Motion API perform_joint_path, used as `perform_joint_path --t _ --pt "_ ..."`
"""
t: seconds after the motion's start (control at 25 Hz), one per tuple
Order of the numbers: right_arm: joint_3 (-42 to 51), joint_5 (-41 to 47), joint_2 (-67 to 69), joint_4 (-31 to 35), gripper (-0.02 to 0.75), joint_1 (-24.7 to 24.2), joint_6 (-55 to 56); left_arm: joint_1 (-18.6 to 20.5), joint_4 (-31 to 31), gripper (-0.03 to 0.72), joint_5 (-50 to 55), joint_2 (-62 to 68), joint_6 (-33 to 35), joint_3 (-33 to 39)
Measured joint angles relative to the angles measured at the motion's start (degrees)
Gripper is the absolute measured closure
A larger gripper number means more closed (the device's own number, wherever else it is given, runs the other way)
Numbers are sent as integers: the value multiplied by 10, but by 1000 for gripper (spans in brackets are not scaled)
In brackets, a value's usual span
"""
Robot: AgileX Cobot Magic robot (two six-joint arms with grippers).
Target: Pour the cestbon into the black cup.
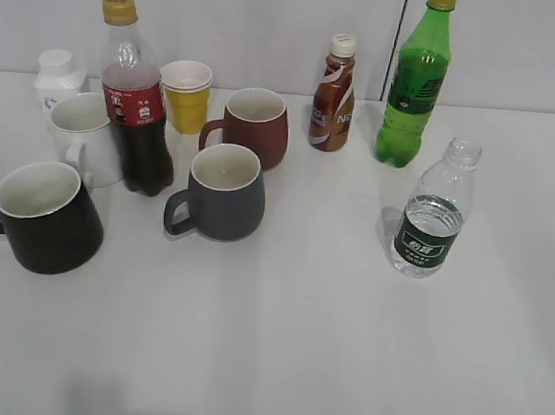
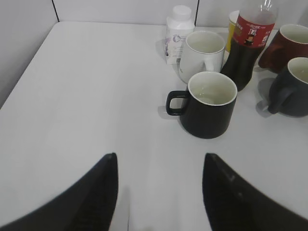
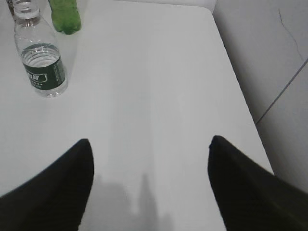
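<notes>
The cestbon (image 1: 433, 212), a small clear uncapped bottle with a dark green label, stands upright on the right of the white table; it also shows in the right wrist view (image 3: 40, 58) at the upper left. The black cup (image 1: 45, 215) with an off-white inside stands at the front left, handle to the left; it shows in the left wrist view (image 2: 209, 104) too. My left gripper (image 2: 159, 159) is open and empty, some way short of the black cup. My right gripper (image 3: 150, 142) is open and empty, to the right of the cestbon. Neither gripper shows in the exterior view.
Behind the black cup stand a white mug (image 1: 84, 137), a cola bottle (image 1: 135, 105), a grey mug (image 1: 223, 192), a dark red mug (image 1: 255, 125), a yellow cup (image 1: 186, 95) and a white jar (image 1: 57, 75). A brown bottle (image 1: 334, 95) and a green soda bottle (image 1: 415, 80) stand at the back.
</notes>
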Motion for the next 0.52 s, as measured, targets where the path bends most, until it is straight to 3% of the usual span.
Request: perform_joint_path --t 0.52 --pt "0 0 0 0 141 0 0 0 0 279 0 0 0 0"
